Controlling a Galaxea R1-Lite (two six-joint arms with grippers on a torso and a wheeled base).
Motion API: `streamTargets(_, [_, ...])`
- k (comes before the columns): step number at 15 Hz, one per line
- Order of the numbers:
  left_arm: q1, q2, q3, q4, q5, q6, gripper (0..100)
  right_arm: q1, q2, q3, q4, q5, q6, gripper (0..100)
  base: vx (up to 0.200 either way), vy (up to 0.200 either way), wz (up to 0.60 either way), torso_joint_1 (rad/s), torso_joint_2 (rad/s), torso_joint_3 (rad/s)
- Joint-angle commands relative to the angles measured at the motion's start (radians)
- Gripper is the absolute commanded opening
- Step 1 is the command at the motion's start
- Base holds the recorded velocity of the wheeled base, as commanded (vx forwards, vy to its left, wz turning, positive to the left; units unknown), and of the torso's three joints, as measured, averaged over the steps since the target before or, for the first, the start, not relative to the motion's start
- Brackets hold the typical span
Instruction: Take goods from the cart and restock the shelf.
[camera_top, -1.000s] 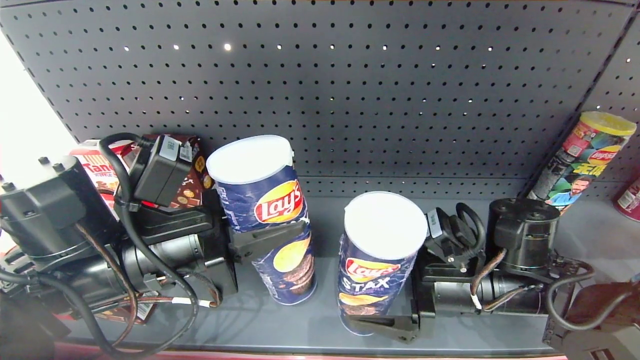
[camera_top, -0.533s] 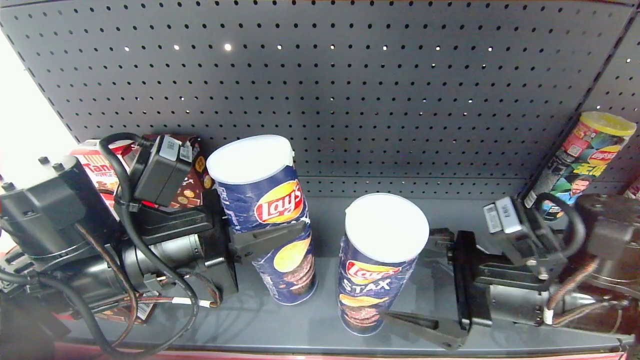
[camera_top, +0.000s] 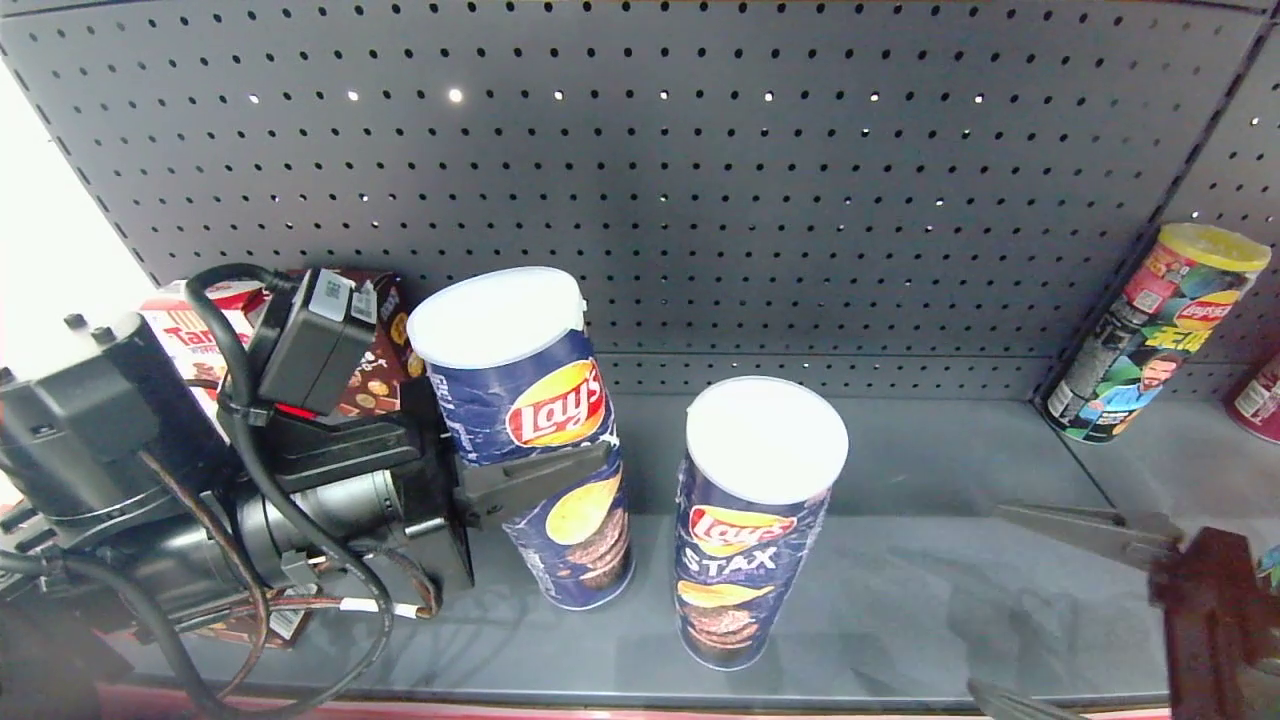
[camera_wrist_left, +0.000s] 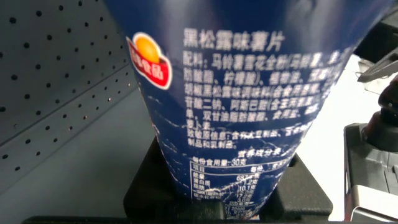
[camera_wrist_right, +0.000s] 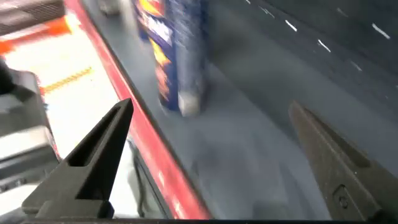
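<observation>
1. Head view: the right gripper (camera_top: 990, 597), wide open and empty, has pulled back from the right can (camera_top: 755, 520), which now stands alone on the shelf (camera_top: 930, 480); the left gripper (camera_top: 560, 462) clamps the tilted left can (camera_top: 540, 440).
2. Left wrist view: the left can sits gripped.
3. Right wrist view: the right can stands well apart.

Shop, pegboard-backed shelf (camera_top: 930, 590), branded chip cans (camera_top: 752, 545), boxed snacks (camera_top: 393, 335)
</observation>
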Motion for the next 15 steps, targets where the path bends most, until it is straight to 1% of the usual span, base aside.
streamTargets(1, [0.000,-0.002,0.001,0.000,0.005,0.003,0,-0.009,-0.352,0.076,0.228,-0.144,0.023,100,0.000,0.000,0.00,0.000,0.00,0.000])
streamTargets(5, [-0.003,-0.013,-0.008,0.000,0.018,0.006,0,-0.044,-0.608,0.211,0.301,-0.318,0.123,100,0.000,0.000,0.00,0.000,0.00,0.000])
streamTargets(9, [-0.003,-0.019,-0.005,-0.002,0.021,0.006,0,-0.090,-0.817,0.280,0.438,-0.356,0.198,100,0.000,0.000,0.00,0.000,0.00,0.000])
streamTargets(10, [-0.003,-0.024,-0.003,-0.002,0.021,0.006,0,-0.115,-0.917,0.295,0.524,-0.355,0.201,100,0.000,0.000,0.00,0.000,0.00,0.000])
streamTargets(11, [-0.003,-0.032,0.000,0.000,0.021,0.006,0,-0.111,-1.024,0.298,0.628,-0.339,0.201,100,0.000,0.000,0.00,0.000,0.00,0.000])
streamTargets(12, [-0.005,-0.033,0.001,0.000,0.021,0.006,0,-0.073,-1.044,0.288,0.709,-0.341,0.218,100,0.000,0.000,0.00,0.000,0.00,0.000])
streamTargets(13, [-0.003,-0.035,0.004,0.000,0.021,0.006,0,-0.021,-1.044,0.292,0.688,-0.342,0.227,100,0.000,0.000,0.00,0.000,0.00,0.000])
streamTargets(14, [-0.003,-0.033,0.009,0.000,0.021,0.006,0,0.053,-1.044,0.295,0.677,-0.347,0.230,100,0.000,0.000,0.00,0.000,0.00,0.000])
streamTargets(15, [-0.003,-0.032,0.012,0.000,0.019,0.006,0,0.148,-1.044,0.297,0.673,-0.349,0.227,100,0.000,0.000,0.00,0.000,0.00,0.000])
